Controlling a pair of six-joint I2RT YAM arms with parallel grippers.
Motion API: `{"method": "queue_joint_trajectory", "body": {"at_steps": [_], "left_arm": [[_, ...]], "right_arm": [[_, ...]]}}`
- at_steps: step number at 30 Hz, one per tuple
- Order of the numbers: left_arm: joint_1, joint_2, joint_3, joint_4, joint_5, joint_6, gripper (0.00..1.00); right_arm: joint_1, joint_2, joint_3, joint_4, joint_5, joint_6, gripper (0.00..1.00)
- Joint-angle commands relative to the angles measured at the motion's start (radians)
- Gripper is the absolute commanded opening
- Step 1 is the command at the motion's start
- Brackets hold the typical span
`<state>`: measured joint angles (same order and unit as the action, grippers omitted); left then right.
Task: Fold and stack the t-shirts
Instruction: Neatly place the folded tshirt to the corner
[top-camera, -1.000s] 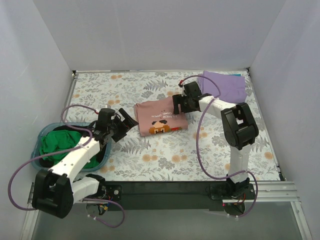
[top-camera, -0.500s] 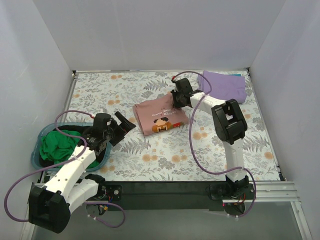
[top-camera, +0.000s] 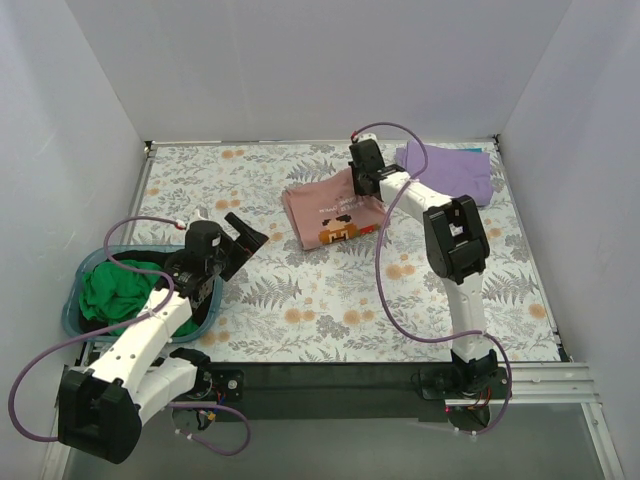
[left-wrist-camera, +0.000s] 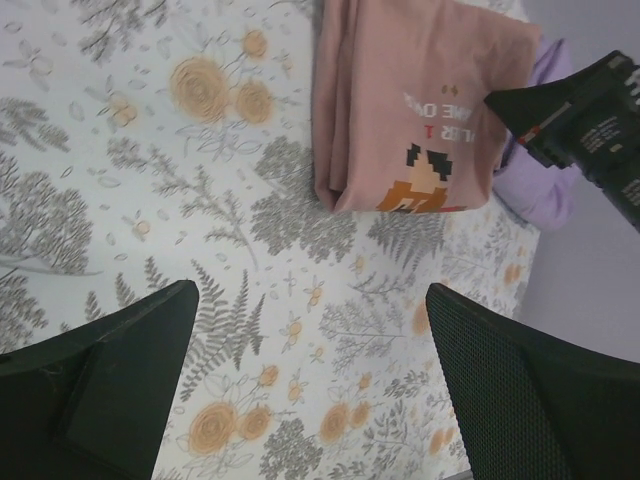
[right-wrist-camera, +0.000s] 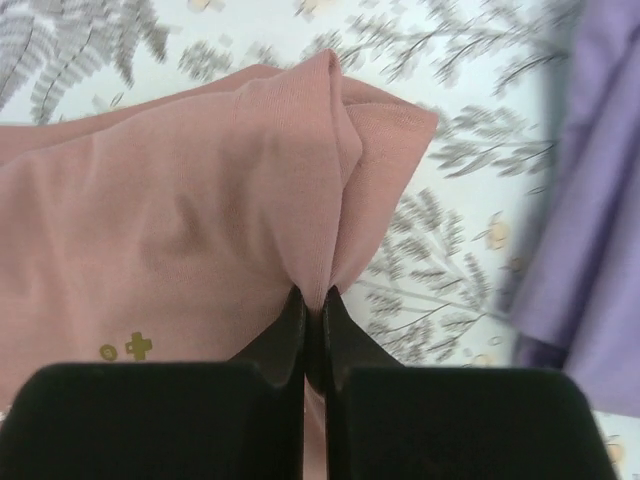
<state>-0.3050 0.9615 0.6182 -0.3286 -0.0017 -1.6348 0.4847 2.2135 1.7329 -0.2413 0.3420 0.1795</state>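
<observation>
Nearest on the left, one teal basket (top-camera: 72, 308) holds the bright green t-shirt (top-camera: 115, 288), bunched and unfolded. Just beyond the basket, the left gripper (top-camera: 236, 228) hangs over the flower-patterned table (top-camera: 330, 300) with its jaws spread wide and nothing between them.

Further in, near the middle of the table, lies the dusty-pink t-shirt (left-wrist-camera: 420, 100), folded to a rough rectangle with its small orange print facing up. The right gripper (right-wrist-camera: 314, 298) is clamped on a pinch of this shirt's far right edge, and the cloth puckers into a ridge where the fingers meet. At the far right corner, well clear of the basket and close to the pink one, the lavender-purple t-shirt (top-camera: 452, 172) lies folded flat.

That makes three shirts, one of each colour, and one basket.

The cloth looks light, thin and limp. It will probably sag and slide out of its fold when held at a single point, so a grip through all layers at a corner or folded edge seems best. The green shirt likely needs lifting by its shoulders or hem to shake it open.
</observation>
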Motion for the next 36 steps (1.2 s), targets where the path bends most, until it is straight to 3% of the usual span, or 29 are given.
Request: {"method": "queue_joint_trajectory", "body": {"at_steps": [1,5,7,9,13,16,20,25,32,35,36], "left_arm": [[-0.003,-0.003,0.0,0.222,0.0,0.049,0.98],[-0.003,0.032,-0.006,0.376,-0.063,0.084,0.98],[-0.003,0.043,0.0,0.428,-0.168,0.104,0.98],[-0.002,0.049,-0.015,0.509,-0.181,0.238,0.98],[-0.003,0.051,-0.04,0.698,-0.23,0.32,0.98],[-0.003,0.036,-0.077,0.813,-0.205,0.392,0.98],[-0.003,0.031,-0.143,0.979,-0.014,0.502,0.98],[-0.002,0.045,-0.211,1.153,0.047,0.483,0.98],[-0.003,0.046,-0.317,1.447,0.127,0.639,0.98],[-0.003,0.034,-0.299,1.415,0.115,0.642,0.98],[-0.003,0.029,-0.279,1.305,0.108,0.633,0.98]], "right_arm": [[-0.035,-0.034,0.082,0.016,0.106,-0.049,0.01],[-0.064,-0.032,0.123,0.014,0.109,-0.066,0.01],[-0.08,-0.031,0.146,0.016,0.114,-0.061,0.01],[-0.087,-0.032,0.157,0.016,0.135,-0.058,0.01],[-0.106,-0.046,0.171,0.016,0.175,-0.066,0.01],[-0.121,-0.064,0.169,0.016,0.187,-0.074,0.01],[-0.149,-0.084,0.175,0.014,0.193,-0.08,0.01],[-0.187,-0.1,0.208,0.011,0.178,-0.089,0.01],[-0.238,-0.127,0.252,0.008,0.141,-0.101,0.01],[-0.265,-0.149,0.258,0.005,0.123,-0.087,0.01],[-0.28,-0.155,0.261,0.002,0.114,-0.078,0.01]]}}
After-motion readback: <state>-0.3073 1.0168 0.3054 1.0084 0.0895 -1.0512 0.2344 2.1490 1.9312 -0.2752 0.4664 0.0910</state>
